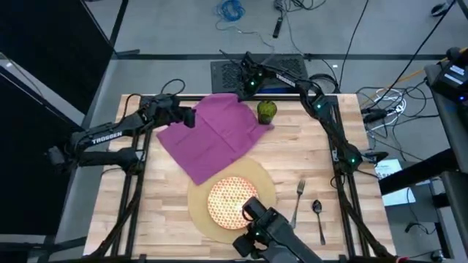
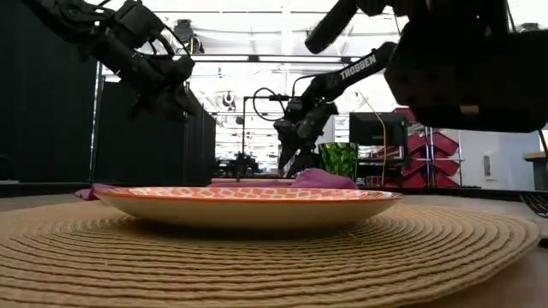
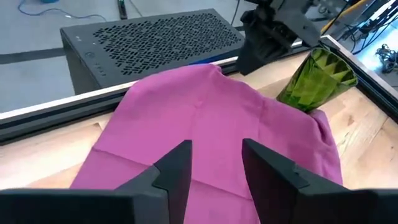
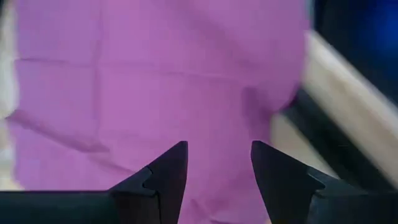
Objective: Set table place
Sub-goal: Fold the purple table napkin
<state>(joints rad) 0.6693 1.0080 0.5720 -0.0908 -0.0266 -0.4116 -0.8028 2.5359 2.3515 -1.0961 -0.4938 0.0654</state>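
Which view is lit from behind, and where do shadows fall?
Low view: ceiling lights behind turn the left arm and right arm dark; the plate shades the place under its rim. High view: even light on the table, soft shadows.

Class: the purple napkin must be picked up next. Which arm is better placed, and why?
Either could, but probably the left. The left gripper hovers open at the napkin's free left edge; the right gripper is open at the far corner, crowded by the green glass.

You can see a grey floor [image 1: 175, 29] with loose cables [image 1: 232, 10] on it, a black box with holes [image 3: 149, 43], dark curtains [image 2: 51, 128], and bright ceiling lights [image 2: 257, 38].
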